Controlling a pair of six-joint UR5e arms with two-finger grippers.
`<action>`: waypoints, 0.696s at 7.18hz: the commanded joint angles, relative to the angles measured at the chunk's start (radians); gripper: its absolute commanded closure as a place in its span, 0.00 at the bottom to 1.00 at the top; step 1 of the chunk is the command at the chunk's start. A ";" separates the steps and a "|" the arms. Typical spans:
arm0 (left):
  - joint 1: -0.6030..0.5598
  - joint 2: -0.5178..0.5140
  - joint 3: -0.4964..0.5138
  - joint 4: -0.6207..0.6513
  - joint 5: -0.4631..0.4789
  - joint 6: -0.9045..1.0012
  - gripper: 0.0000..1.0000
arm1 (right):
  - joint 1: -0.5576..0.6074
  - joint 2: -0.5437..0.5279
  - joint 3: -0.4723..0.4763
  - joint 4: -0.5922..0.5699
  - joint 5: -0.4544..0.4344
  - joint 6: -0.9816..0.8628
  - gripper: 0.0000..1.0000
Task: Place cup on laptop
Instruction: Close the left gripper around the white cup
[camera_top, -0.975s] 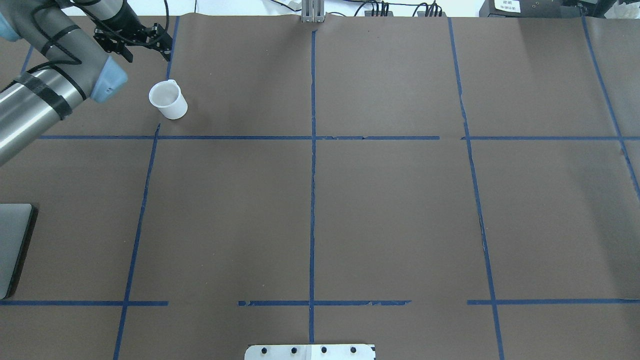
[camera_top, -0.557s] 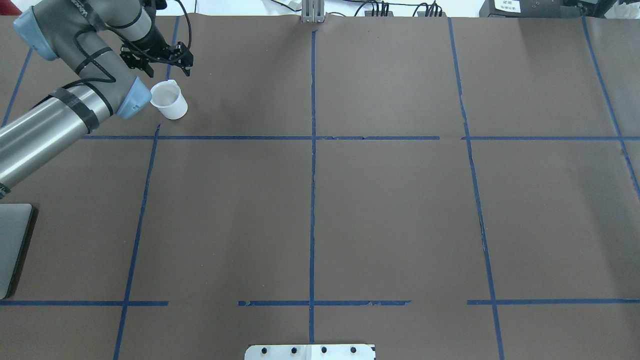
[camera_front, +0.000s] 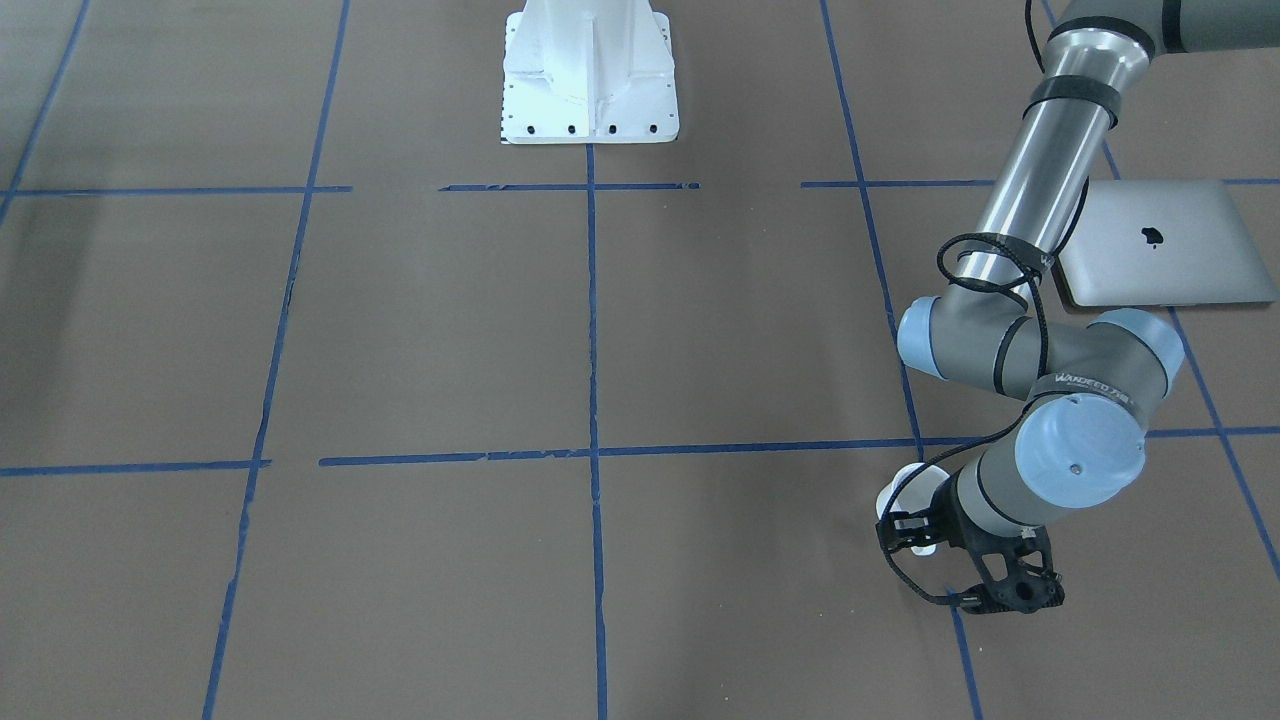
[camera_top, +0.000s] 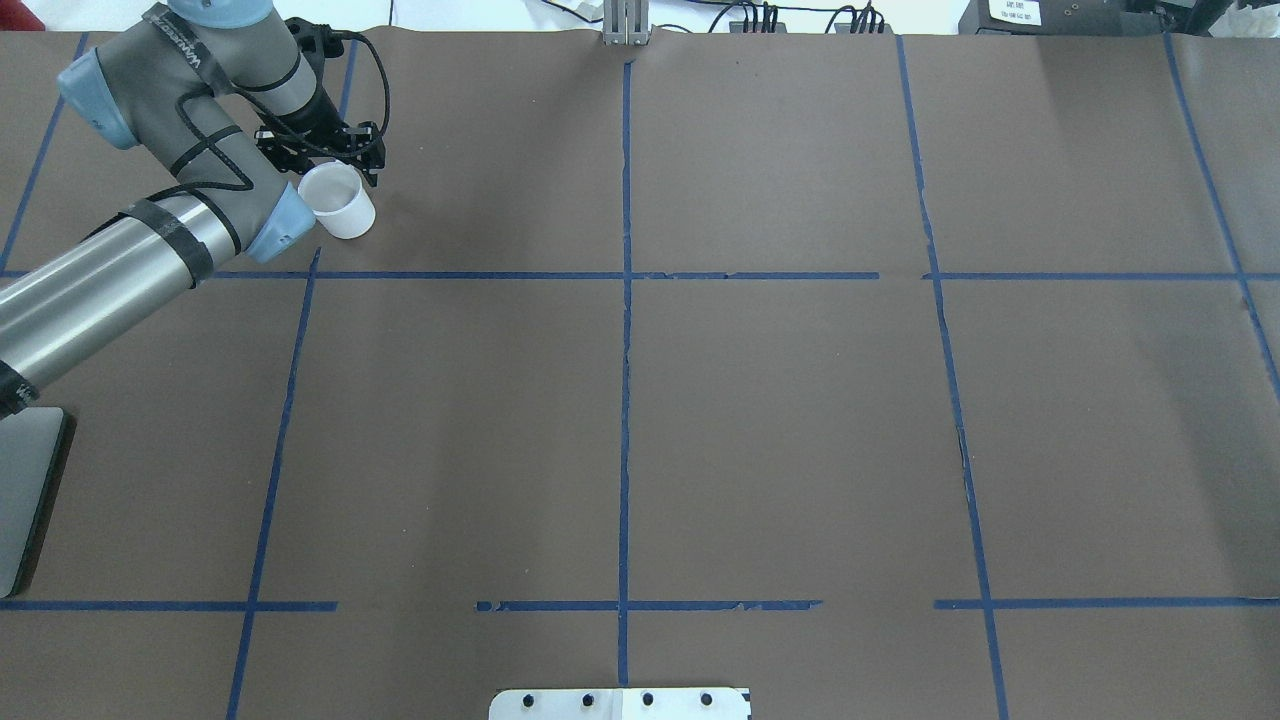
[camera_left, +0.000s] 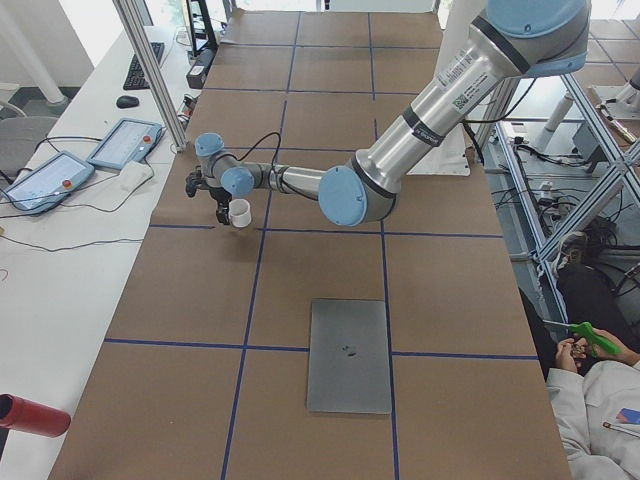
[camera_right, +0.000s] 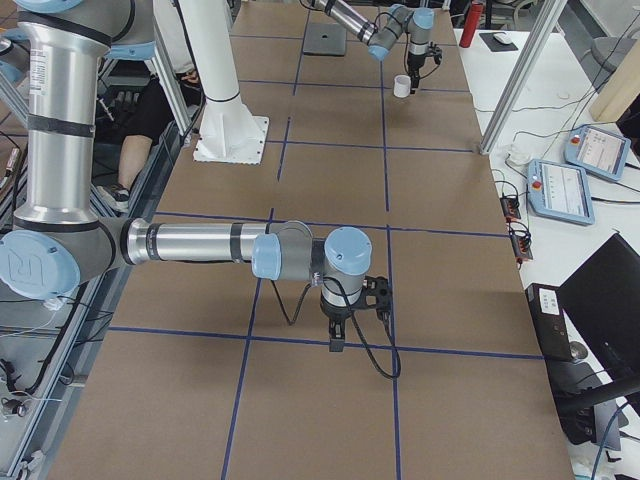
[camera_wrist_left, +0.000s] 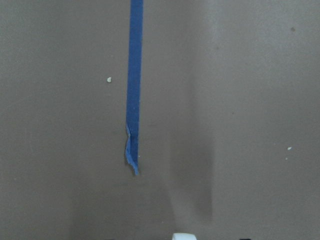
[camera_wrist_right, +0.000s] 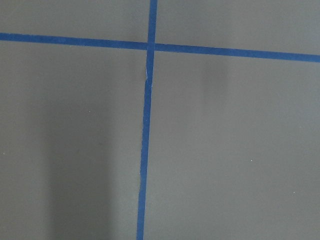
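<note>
The small white cup (camera_top: 340, 208) stands upright on the brown table at the far left; it also shows in the front view (camera_front: 903, 490), half hidden behind the wrist, and in the left side view (camera_left: 239, 211). My left gripper (camera_top: 324, 158) is open, fingers spread wide, at the cup's far rim; I cannot tell if it touches. The left wrist view shows only a sliver of white rim (camera_wrist_left: 184, 236). The closed silver laptop (camera_front: 1160, 245) lies flat near the robot's side at the table's left edge (camera_top: 22, 500). My right gripper (camera_right: 343, 325) hovers over tape lines; it is open.
The white robot base plate (camera_front: 588, 70) sits at the near middle edge. Blue tape lines (camera_top: 625, 300) grid the brown cover. A metal post (camera_top: 625, 22) stands at the far edge. Control pendants (camera_left: 120, 145) lie on the side bench beyond the cup.
My left arm has swung right and down, bringing the open gripper from behind and left of the cup to its far rim. The cup and laptop have not moved.
</note>
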 joint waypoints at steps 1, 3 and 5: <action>-0.013 -0.006 0.003 0.010 -0.075 -0.005 1.00 | 0.000 0.000 0.000 0.000 0.000 0.001 0.00; -0.033 -0.015 0.000 0.018 -0.078 -0.007 1.00 | 0.000 0.000 0.000 0.000 0.000 0.001 0.00; -0.082 -0.037 -0.055 0.113 -0.077 -0.007 1.00 | 0.000 0.000 0.000 0.000 0.000 0.001 0.00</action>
